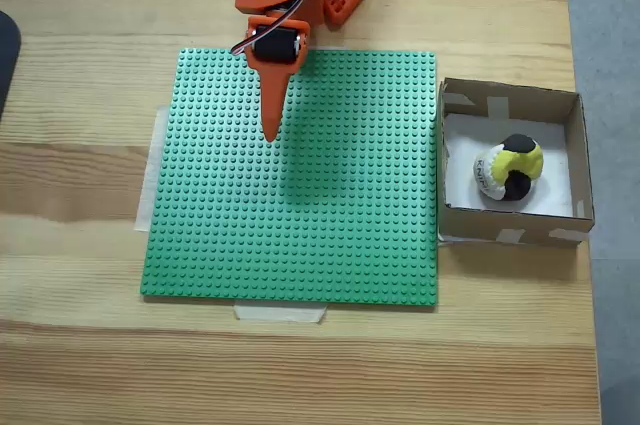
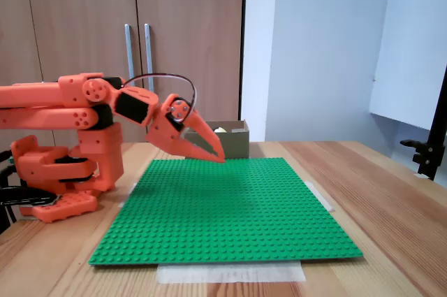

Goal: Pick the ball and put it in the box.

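Pincer (image 1: pixel 270 135) pressed together and holding nothing, poised in the air over the upper part of the green studded baseplate (image 1: pixel 330 235), tip pointing down and forward (image 2: pixel 218 157). Ball (image 1: pixel 508 169) lies well apart from it, resting inside the box (image 1: pixel 510 97) at the desk's (image 1: pixel 80 365) right edge in the view from above, just beside the baseplate's right edge
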Available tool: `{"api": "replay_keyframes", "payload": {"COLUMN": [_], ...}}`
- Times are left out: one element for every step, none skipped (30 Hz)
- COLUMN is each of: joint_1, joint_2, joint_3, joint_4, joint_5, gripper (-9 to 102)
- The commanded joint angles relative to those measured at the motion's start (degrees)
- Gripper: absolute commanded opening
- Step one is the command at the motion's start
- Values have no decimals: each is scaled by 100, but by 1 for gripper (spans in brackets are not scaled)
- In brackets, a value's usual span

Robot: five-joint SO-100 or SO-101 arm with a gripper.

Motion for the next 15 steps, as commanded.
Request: {"api": "replay_keyframes", "payload": {"joint_1": [26, 26, 26, 26, 26, 26, 26, 26, 26, 26, 26, 35, 35, 44, 44], "joint_2": [53, 53, 53, 53, 53, 53, 53, 53, 53, 53, 53, 53, 53, 53, 53], "joint_3": [308, 325, 334, 334, 343, 343, 343, 343, 352, 352, 352, 352, 352, 352, 352], "joint_4": [-123, -132, -132, -123, -105, -88, -88, -88, -88, -88, -88, -88, -88, -88, -88], "joint_5": [-53, -62, -62, -62, -62, -62, -62, -53, -53, -53, -44, -44, -26, -26, 9], "gripper": [-1, -1, -1, -1, -1, -1, -1, -1, -1, -1, -1, -1, -1, -1, -1]}}
